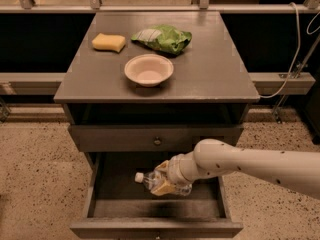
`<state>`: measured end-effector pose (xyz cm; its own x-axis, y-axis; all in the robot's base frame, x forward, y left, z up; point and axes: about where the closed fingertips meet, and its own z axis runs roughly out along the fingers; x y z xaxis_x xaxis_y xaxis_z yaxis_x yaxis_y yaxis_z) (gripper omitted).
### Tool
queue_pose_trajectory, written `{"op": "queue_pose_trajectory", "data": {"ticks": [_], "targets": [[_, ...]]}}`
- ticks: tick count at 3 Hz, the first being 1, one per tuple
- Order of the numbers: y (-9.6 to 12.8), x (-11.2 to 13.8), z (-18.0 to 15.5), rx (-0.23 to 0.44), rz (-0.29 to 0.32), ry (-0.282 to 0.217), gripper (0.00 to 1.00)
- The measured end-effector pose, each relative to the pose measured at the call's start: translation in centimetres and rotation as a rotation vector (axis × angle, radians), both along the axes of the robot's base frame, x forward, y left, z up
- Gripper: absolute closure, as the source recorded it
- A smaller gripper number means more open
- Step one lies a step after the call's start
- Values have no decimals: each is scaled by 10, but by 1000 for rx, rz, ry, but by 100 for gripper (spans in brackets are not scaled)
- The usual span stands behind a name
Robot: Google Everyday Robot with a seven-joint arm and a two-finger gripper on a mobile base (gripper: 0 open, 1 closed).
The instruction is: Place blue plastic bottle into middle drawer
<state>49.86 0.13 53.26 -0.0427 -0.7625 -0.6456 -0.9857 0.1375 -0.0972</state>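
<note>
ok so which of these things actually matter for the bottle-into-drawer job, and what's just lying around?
In the job:
- blue plastic bottle, held in the gripper
- middle drawer, pulled open below the bottle

Lying about:
- yellow sponge, green bag and bowl, all on the cabinet top
- top drawer, closed

Robotics lab, terrazzo floor (35, 184), metal railing (50, 7), gripper (163, 178) holding blue plastic bottle (149, 180) over middle drawer (155, 228)
</note>
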Motion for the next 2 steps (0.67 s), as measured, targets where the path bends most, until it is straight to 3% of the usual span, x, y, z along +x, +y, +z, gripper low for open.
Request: {"op": "queue_pose_trajectory", "data": {"ticks": [1, 2], "targets": [[-4, 3, -37, -42, 9, -26, 100], [-3, 9, -54, -57, 11, -33, 82]]}}
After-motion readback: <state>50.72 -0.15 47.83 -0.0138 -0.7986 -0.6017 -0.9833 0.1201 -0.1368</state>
